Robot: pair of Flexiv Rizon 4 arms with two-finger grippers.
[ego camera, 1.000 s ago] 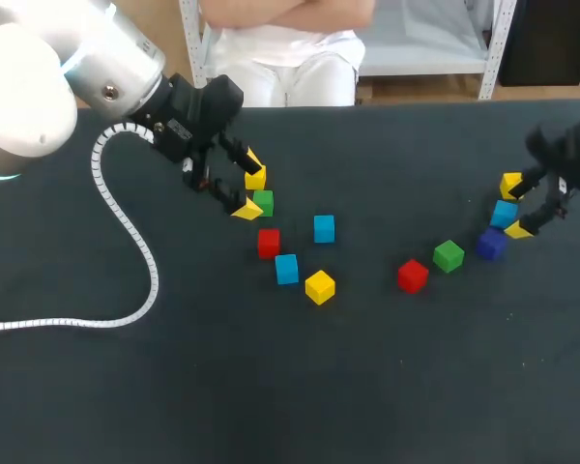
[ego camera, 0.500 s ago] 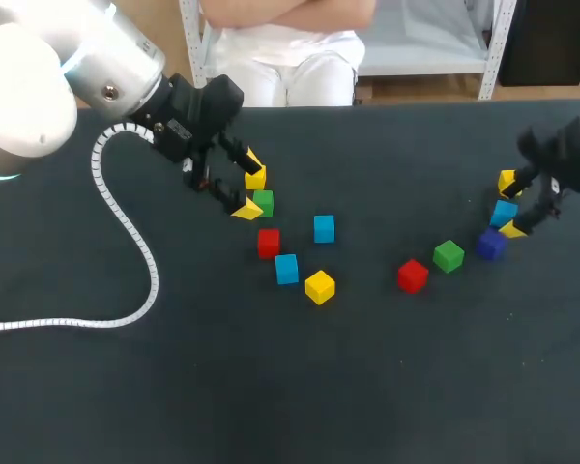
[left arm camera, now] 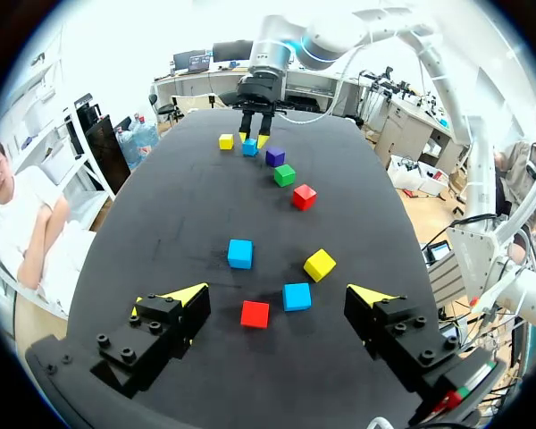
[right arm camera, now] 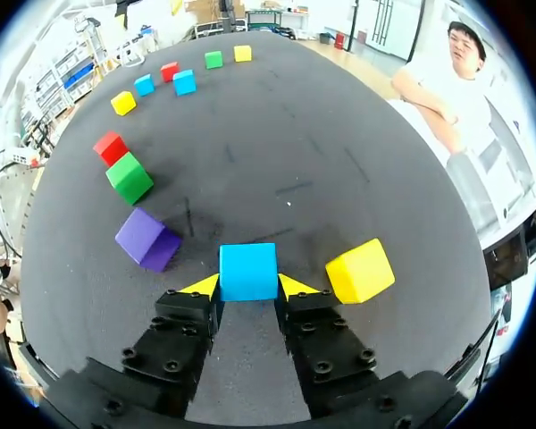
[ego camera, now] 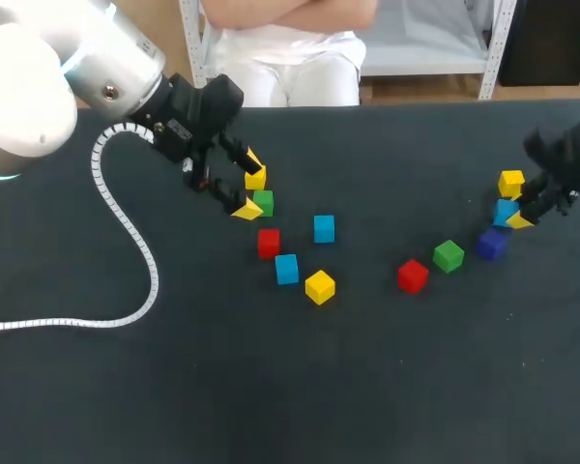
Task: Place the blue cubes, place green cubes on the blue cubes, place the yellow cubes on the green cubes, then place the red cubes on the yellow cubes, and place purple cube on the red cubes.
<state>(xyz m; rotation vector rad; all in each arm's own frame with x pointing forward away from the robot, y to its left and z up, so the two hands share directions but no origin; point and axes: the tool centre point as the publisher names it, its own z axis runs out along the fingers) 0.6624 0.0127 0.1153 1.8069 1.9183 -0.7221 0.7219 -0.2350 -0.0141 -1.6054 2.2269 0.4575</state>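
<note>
Across the black tabletop (ego camera: 387, 387), the right claw (right arm camera: 248, 286) was clamped on a blue cube (right arm camera: 247, 268) just beside the purple cube (right arm camera: 147, 239), with a yellow cube (right arm camera: 360, 270) just past the blue one, on the side away from the purple cube. A green cube (ego camera: 449, 255) and then a red cube (ego camera: 412, 275) lay near the purple cube on its other side. Well apart from it, the left claw (left arm camera: 277, 297) hung with its fingers spread wide.

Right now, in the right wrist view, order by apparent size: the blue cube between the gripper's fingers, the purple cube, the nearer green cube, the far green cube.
1. blue cube and purple cube, about alike
2. nearer green cube
3. far green cube
Nearness to the camera likely explains the differences.
</note>
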